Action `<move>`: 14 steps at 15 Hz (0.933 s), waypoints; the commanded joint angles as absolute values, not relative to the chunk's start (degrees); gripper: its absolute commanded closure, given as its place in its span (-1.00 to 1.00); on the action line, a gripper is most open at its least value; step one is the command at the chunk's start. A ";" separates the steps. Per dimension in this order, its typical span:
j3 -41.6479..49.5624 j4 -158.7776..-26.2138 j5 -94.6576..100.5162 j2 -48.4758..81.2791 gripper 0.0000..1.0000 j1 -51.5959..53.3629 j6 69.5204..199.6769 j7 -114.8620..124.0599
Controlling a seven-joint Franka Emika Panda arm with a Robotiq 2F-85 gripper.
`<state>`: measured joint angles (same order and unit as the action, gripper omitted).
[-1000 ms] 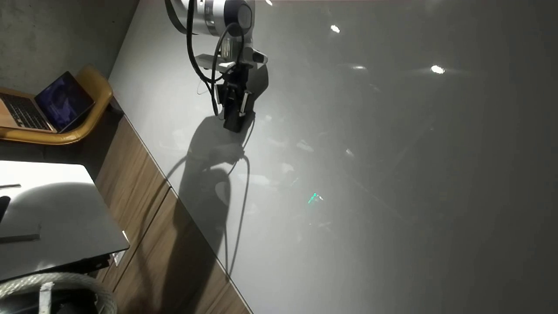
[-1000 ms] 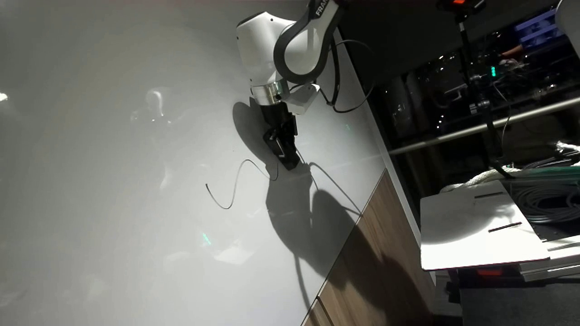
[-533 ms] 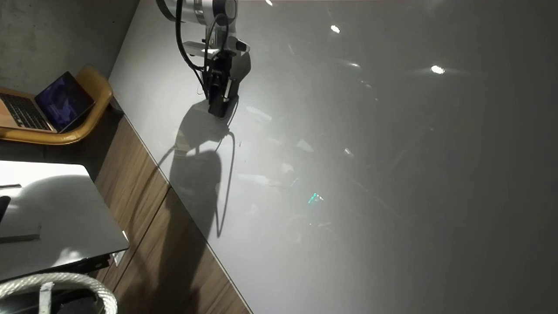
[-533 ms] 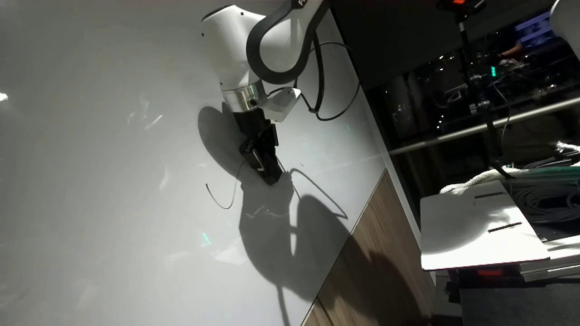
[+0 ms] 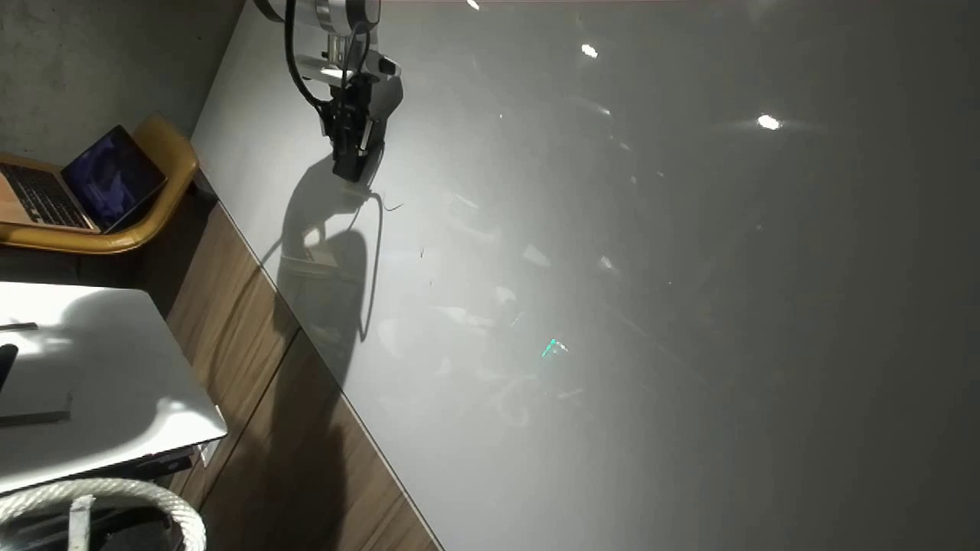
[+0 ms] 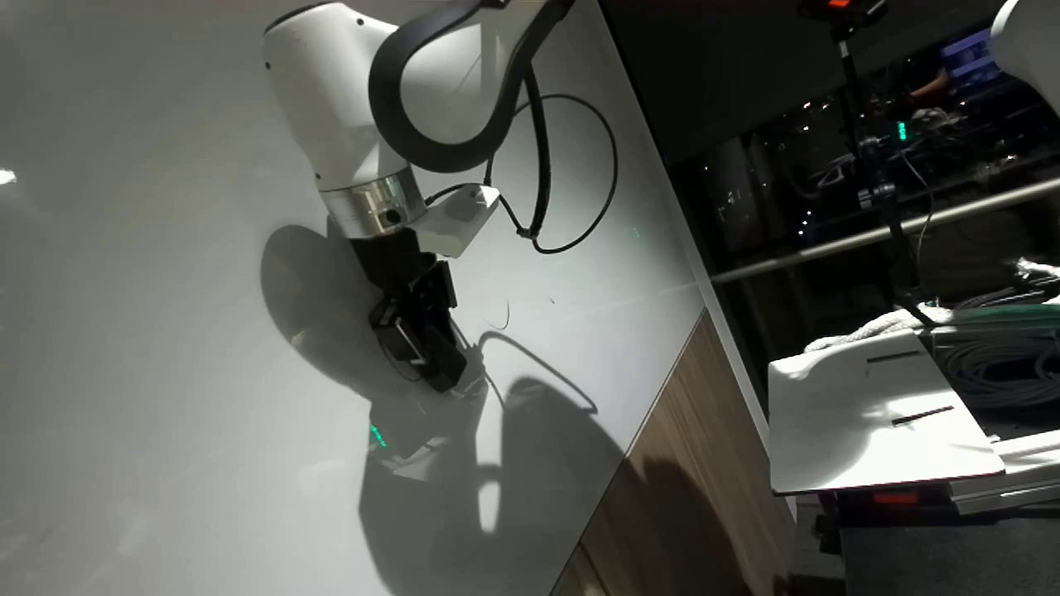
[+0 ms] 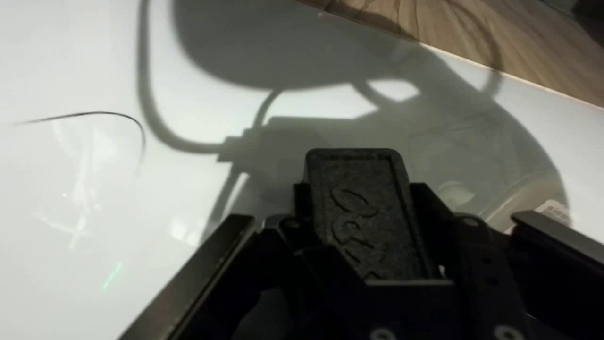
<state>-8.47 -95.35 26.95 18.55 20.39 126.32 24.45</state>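
The end effector point(image 7: 361, 203) grips the eraser point(image 7: 365, 217), close to the board point(image 6: 166, 414), contact unclear; wiping looks partly done; a curve point(image 7: 99, 113), a speck point(image 6: 551, 300) and an arc point(image 6: 398, 371) beside the end effector are left.

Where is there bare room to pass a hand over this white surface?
In an exterior view, the widest free patch of white surface lies right of the tool and wood panel, reaching the picture's right edge. A smaller, shadowed one: between them. Crowded: around the tool, a dark block in its jaws, cables close by.
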 commanded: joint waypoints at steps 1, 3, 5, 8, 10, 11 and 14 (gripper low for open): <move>-8.25 -82.20 27.47 27.62 0.42 23.30 123.70 23.12; -8.24 -78.48 26.19 29.95 0.42 24.91 120.92 23.30; -8.03 -74.83 25.58 31.79 0.42 26.44 118.21 23.82; -7.89 -72.38 24.03 32.22 0.42 28.05 114.89 25.03; -7.77 -73.73 23.71 30.88 0.42 29.07 113.26 26.61; -7.81 -75.21 23.66 29.90 0.42 29.34 113.21 27.38; -8.68 -82.01 25.07 26.89 0.42 29.21 114.13 30.39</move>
